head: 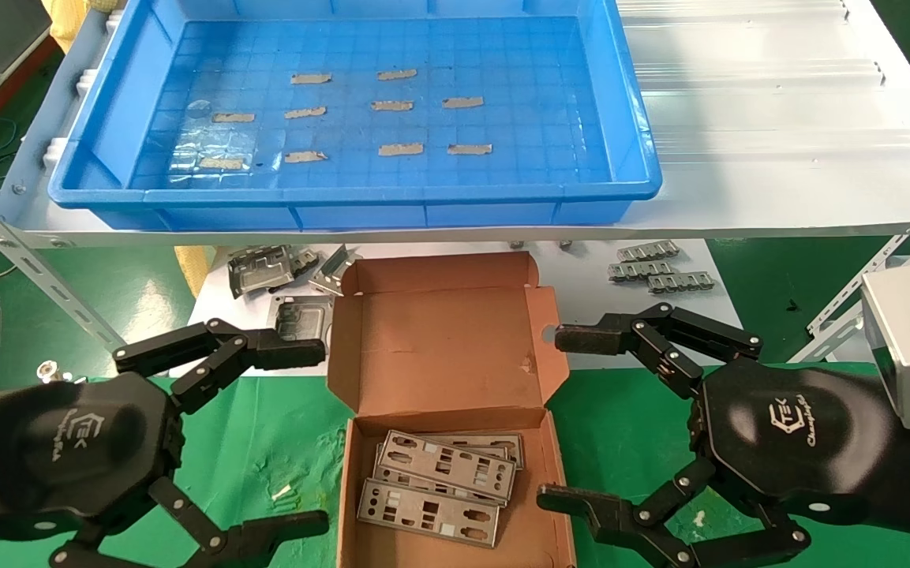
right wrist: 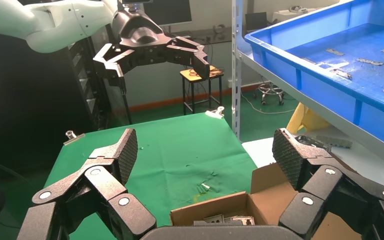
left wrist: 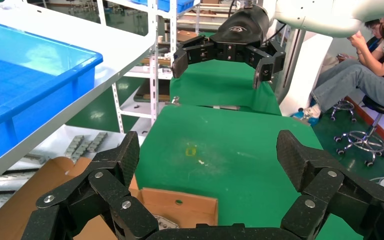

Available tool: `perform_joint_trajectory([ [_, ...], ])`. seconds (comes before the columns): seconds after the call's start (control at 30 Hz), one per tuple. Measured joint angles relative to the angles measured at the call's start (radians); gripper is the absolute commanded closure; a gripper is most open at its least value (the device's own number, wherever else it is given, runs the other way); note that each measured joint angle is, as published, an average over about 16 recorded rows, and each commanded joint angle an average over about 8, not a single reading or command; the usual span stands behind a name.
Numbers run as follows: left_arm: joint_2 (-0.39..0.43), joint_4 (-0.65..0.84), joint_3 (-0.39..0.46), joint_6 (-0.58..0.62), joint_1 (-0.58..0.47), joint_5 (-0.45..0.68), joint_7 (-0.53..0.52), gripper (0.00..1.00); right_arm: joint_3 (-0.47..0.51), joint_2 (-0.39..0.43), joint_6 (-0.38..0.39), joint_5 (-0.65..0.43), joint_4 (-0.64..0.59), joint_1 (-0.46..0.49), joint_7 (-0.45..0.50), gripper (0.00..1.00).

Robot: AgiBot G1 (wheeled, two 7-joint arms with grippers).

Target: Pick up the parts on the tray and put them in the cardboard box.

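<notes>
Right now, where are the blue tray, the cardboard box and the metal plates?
blue tray point(head: 360, 192), head view, on its near rim.
cardboard box point(head: 439, 347), head view, on the open lid's inner face.
metal plates point(head: 431, 513), head view, on the front plate in the box.

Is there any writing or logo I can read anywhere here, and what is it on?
"TEK": beside a hexagon logo on the left gripper housing.
"TEK": same logo on the right gripper housing; the script line beneath it is too blurred to read.
Parts, cardboard box, tray: no text seen.
</notes>
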Motion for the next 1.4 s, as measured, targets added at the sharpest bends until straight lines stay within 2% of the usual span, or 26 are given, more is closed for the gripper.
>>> perform_joint_trajectory([
  [1.4,0.0,0.0,0.0,0.0,0.0,0.0,0.0,0.0,0.0,0.0,0.0,0.0,0.0,0.0,0.0,0.0],
])
